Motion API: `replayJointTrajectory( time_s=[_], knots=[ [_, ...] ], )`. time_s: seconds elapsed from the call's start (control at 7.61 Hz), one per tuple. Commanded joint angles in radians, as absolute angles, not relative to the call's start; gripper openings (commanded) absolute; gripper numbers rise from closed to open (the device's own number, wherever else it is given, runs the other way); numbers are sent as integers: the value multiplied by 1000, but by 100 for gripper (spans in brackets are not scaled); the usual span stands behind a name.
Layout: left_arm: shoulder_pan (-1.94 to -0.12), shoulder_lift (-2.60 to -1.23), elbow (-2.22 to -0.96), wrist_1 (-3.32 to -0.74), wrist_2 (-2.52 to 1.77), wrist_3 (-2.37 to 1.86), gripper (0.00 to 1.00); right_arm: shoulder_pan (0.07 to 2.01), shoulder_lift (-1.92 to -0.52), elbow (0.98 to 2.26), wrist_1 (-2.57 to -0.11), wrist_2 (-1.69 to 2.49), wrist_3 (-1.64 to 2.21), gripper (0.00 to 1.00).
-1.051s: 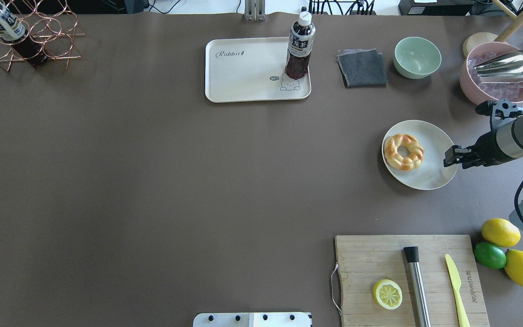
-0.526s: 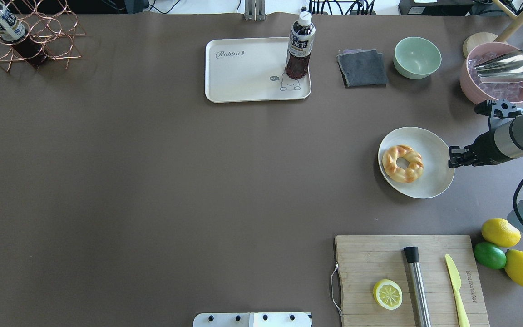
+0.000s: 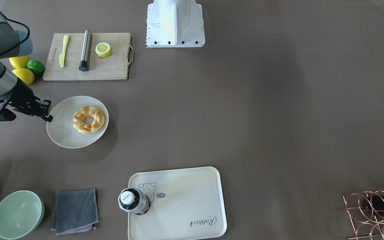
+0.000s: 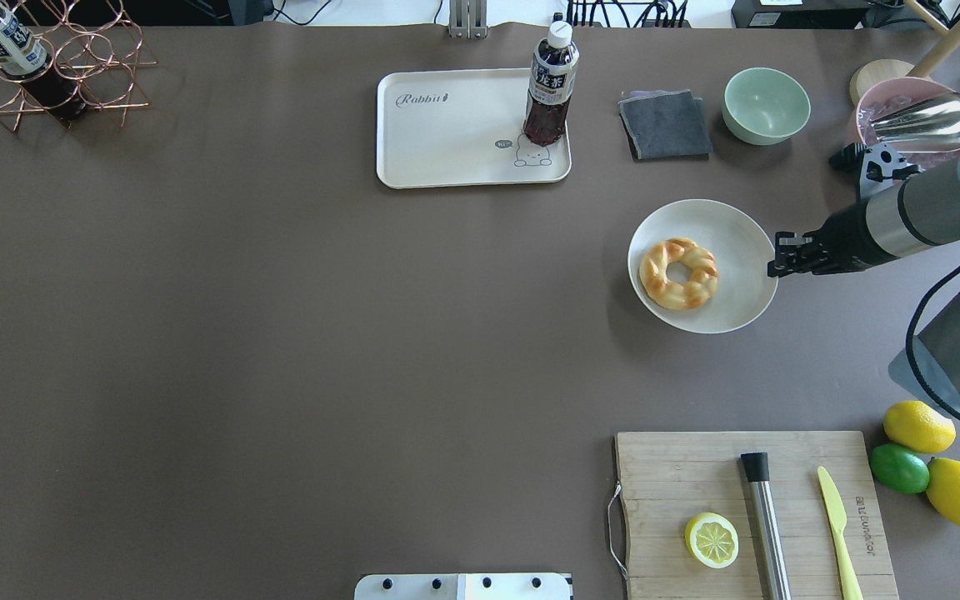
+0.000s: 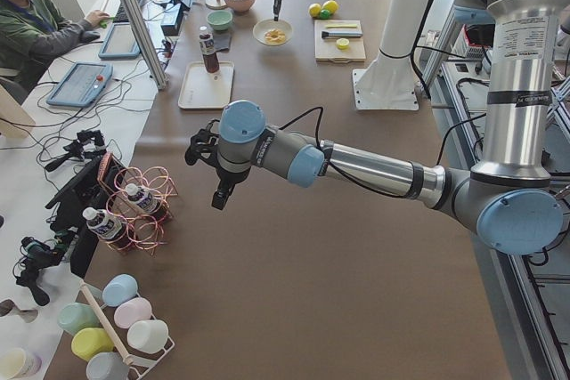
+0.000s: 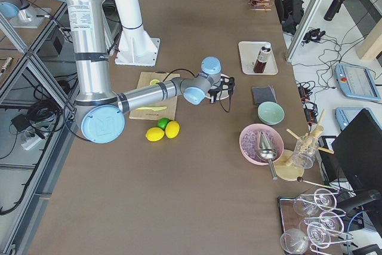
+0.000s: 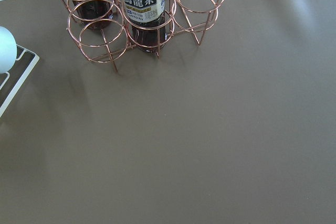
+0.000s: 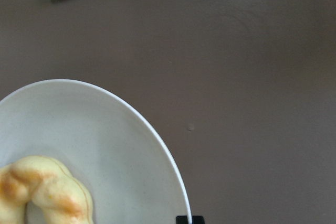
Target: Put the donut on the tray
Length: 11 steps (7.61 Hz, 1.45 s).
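Note:
The donut (image 4: 679, 273), a golden twisted ring, lies on a round white plate (image 4: 738, 242) at the table's right. My right gripper (image 4: 776, 257) is shut on the plate's right rim; the plate's shadow suggests it is held just off the table. The donut (image 3: 89, 119), plate (image 3: 62, 133) and right gripper (image 3: 48, 115) also show in the front-facing view. The right wrist view shows the donut (image 8: 42, 192) low left on the plate (image 8: 105, 129). The cream tray (image 4: 447, 133) lies far centre, apart from the plate. My left gripper (image 5: 218, 200) hovers over bare table; I cannot tell its state.
A dark bottle (image 4: 551, 83) stands on the tray's right end. A grey cloth (image 4: 665, 125), green bowl (image 4: 766, 104) and pink bowl with a metal scoop (image 4: 922, 125) lie far right. A cutting board (image 4: 680, 475) and lemons (image 4: 938, 467) are near right. A wire rack (image 4: 47, 67) is far left.
The plate with the donut has moved left across the table, toward the tray, held by my right gripper. The right arm has stretched further in.

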<state>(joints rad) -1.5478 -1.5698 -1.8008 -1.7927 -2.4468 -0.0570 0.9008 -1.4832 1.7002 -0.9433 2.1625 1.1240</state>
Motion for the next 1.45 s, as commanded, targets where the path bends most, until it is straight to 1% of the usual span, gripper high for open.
replayJointTrajectory(
  time_s=[0.0, 0.26, 0.39, 0.53, 0.79, 1.05, 1.31],
  knots=[
    [-1542, -1580, -1824, -1793, -2488, -182, 99, 855, -1324, 1710, -950, 2163, 1302, 0],
    [-1478, -1600, -1896, -1793, -2488, -393, 99, 792, -1183, 1715, -1026, 2117, 1414, 0],
    [-1439, -1623, -1931, -1798, -2487, -522, 99, 767, -1133, 1747, -1119, 2094, 1416, 0],
    [-1386, -1646, -1943, -1822, -2485, -634, 99, 721, -1059, 1784, -1235, 2056, 1443, 0],
    [-1309, -1664, -1944, -1917, -2474, -823, 98, 603, -871, 1781, -1427, 1929, 1550, 0],
    [-1243, -1683, -1942, -1974, -2468, -951, 98, 497, -702, 1760, -1605, 1805, 1638, 0],
    [-1162, -1681, -1948, -2054, -2412, -1047, 97, 445, -587, 1665, -1621, 1734, 1710, 0]
  ],
)
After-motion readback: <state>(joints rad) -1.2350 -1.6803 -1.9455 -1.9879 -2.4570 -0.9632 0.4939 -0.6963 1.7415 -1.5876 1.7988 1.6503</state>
